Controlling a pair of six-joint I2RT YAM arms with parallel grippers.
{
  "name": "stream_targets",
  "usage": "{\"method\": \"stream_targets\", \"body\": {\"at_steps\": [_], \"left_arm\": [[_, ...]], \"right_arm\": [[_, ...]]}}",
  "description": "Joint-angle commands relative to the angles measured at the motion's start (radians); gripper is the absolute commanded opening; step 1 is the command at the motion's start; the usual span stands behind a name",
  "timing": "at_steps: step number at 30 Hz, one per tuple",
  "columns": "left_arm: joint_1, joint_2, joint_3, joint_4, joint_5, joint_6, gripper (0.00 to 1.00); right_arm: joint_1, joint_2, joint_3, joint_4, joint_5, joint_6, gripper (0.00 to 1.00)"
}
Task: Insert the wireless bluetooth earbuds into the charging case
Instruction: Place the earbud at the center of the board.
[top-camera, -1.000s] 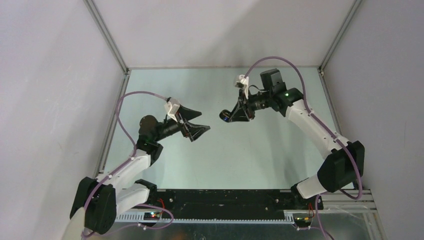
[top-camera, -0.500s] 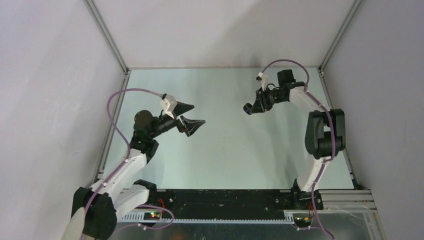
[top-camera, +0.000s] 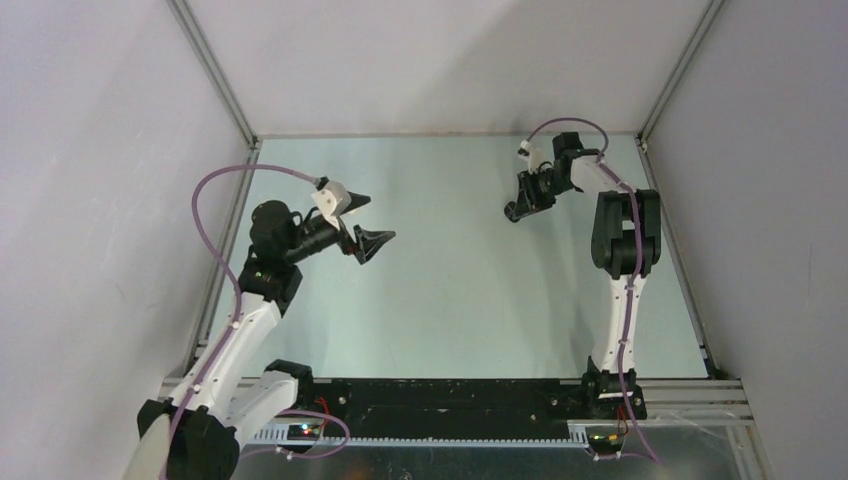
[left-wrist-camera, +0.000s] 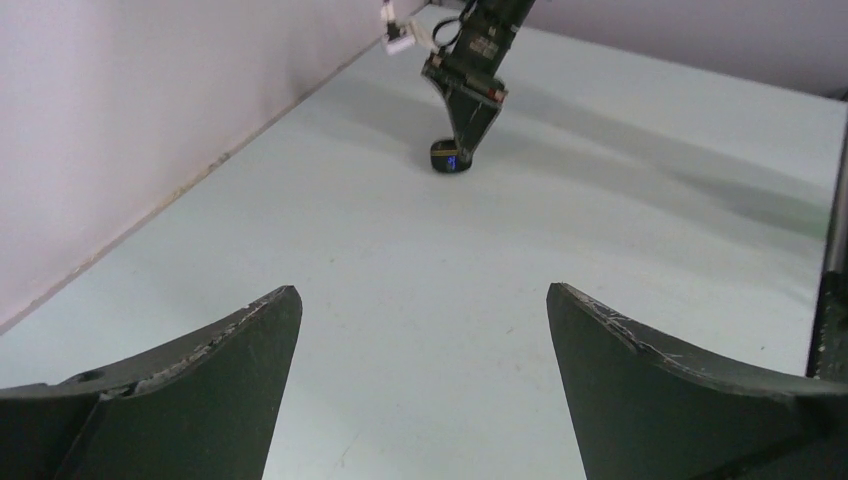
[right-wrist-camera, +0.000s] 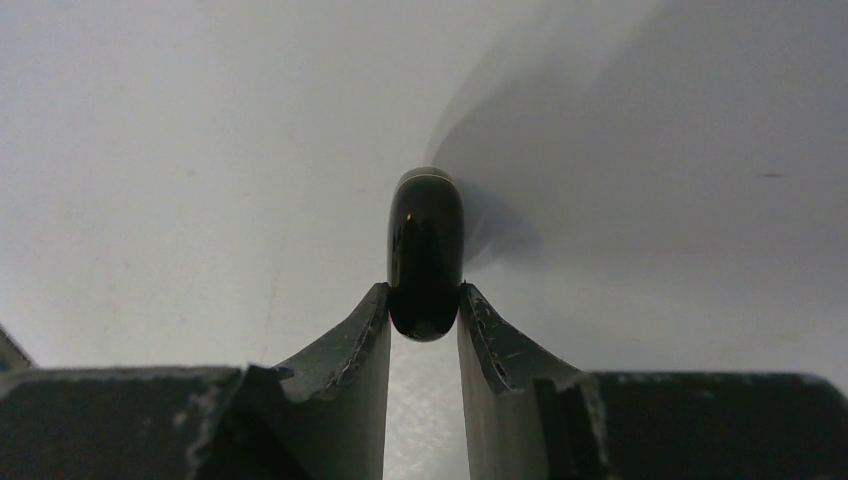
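Gloss on the black charging case (right-wrist-camera: 425, 230) suggests a light, rigid, slippery shell. The right gripper (right-wrist-camera: 424, 300) pinches it edge-on between narrow fingers, low over the table (top-camera: 450, 300) right of its centre, towards the back. Squeezing its broad faces near the middle seems safest. The left gripper (top-camera: 378, 220) stands wide and empty. No earbuds are visible.

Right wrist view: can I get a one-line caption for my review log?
Right tool pinches a glossy black case by its sides, with the pale table behind it.
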Motion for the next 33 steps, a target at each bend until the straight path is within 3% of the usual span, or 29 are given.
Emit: {"method": "stream_targets", "body": {"at_steps": [1,5,12,21,24,27,33], "left_arm": [[0.036,-0.015,0.046,-0.146,0.018,0.143,0.99],[0.059,-0.028,0.047,-0.223,0.020,0.201,0.99],[0.107,-0.073,0.042,-0.336,-0.035,0.287,0.99],[0.127,-0.165,0.039,-0.479,-0.149,0.390,0.99],[0.131,-0.205,0.048,-0.549,-0.223,0.419,0.99],[0.139,-0.270,0.061,-0.606,-0.345,0.408,0.99],[0.144,-0.416,0.121,-0.723,-0.567,0.276,0.99]], "right_arm": [[-0.040,0.061,0.146,-0.041,0.112,0.066,0.21],[-0.057,0.125,0.233,-0.084,0.165,0.083,0.29],[-0.062,0.089,0.218,-0.057,0.241,0.095,0.54],[-0.132,0.011,0.202,-0.081,0.276,0.111,0.66],[-0.149,-0.109,0.134,-0.088,0.314,0.102,0.77],[-0.163,-0.330,-0.037,-0.048,0.343,0.077,0.97],[-0.183,-0.806,-0.304,-0.029,0.338,0.088,0.99]]}}
